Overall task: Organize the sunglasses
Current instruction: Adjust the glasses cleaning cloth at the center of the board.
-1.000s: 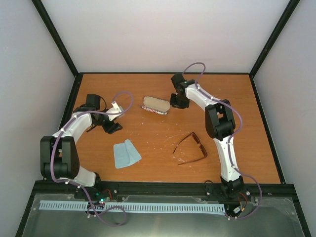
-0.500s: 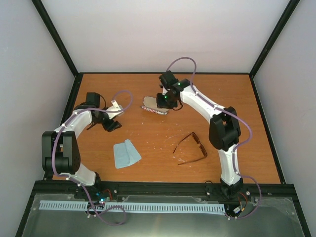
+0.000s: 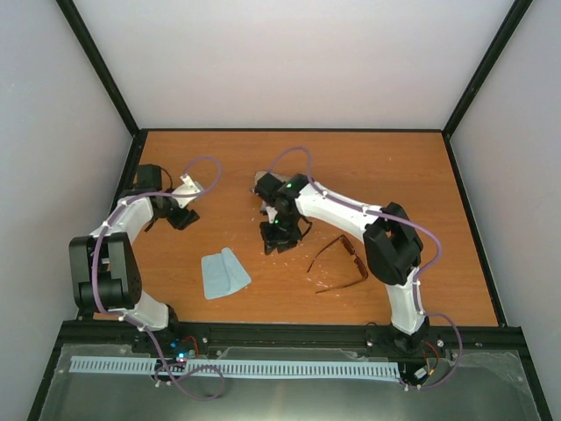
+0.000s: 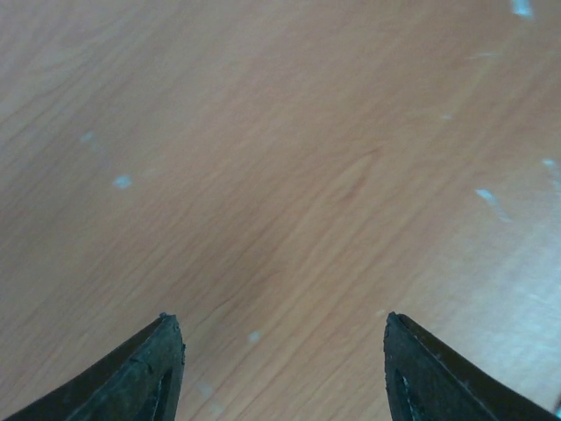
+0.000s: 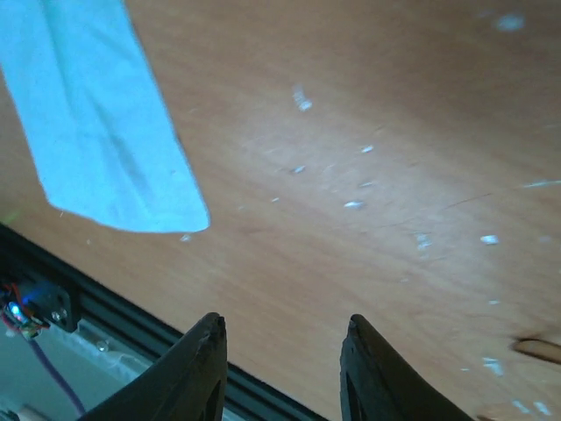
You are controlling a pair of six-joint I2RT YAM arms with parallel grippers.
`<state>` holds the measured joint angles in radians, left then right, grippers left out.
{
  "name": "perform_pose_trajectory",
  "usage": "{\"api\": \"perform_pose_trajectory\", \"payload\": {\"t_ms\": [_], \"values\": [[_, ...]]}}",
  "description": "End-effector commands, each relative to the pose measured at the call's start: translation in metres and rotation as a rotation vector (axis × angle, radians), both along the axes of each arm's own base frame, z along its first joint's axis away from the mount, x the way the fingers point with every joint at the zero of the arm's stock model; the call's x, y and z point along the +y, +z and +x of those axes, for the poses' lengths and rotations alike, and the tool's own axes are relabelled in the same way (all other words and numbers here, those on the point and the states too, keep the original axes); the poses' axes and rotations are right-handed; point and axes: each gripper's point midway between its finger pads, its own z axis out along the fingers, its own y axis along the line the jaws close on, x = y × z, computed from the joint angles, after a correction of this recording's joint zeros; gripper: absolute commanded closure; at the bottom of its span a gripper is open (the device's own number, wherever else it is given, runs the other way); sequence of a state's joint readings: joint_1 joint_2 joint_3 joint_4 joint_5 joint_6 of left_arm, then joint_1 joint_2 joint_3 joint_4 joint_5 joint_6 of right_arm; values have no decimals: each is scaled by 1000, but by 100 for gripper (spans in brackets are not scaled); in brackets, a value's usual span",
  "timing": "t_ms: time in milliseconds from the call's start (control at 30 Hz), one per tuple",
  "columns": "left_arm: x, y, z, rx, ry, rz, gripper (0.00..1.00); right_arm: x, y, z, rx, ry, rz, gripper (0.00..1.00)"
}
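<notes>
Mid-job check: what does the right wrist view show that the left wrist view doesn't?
Only right wrist: the light blue cloth, the black edge rail, and the right end effector. Only left wrist: the left end effector. Both: bare wooden table with pale flecks, fingers open, nothing held.

This is a robotics lab test cell: a wood-grain counter (image 3: 351,167) boxed in by plain white panels (image 3: 289,61) and black frame posts (image 3: 98,70), with two white-and-black arms (image 3: 337,203) bolted to a black rail (image 3: 289,333) at its near edge, purple cables (image 3: 204,160) looping over them, and a white slotted cable duct (image 3: 263,369) in front.
</notes>
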<state>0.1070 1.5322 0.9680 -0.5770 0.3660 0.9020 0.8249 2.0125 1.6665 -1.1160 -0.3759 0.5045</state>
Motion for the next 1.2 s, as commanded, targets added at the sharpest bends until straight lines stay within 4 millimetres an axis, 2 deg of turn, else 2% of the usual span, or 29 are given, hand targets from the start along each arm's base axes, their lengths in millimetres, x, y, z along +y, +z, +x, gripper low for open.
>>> {"api": "perform_pose_trajectory", "payload": {"t_ms": [0,167,367,600,733,967,1167], "values": [[32,30,22,-117,216,-25,37,25,3,-31,44,-17,-10,64],[43,46,13,-223,285,13,35,45,-16,-59,68,-22,-81,60],[47,57,5,-261,348,14,33,49,-35,-78,75,-8,-191,60],[43,66,-7,-316,346,-5,33,48,-61,-66,23,-78,-251,63],[40,65,-14,-315,332,-6,33,59,-70,-63,30,-91,-230,63],[37,60,-20,-296,344,-29,33,71,-66,-61,34,-62,-214,64],[35,53,-24,-286,337,-32,33,67,-78,-67,68,-71,-232,66]]}}
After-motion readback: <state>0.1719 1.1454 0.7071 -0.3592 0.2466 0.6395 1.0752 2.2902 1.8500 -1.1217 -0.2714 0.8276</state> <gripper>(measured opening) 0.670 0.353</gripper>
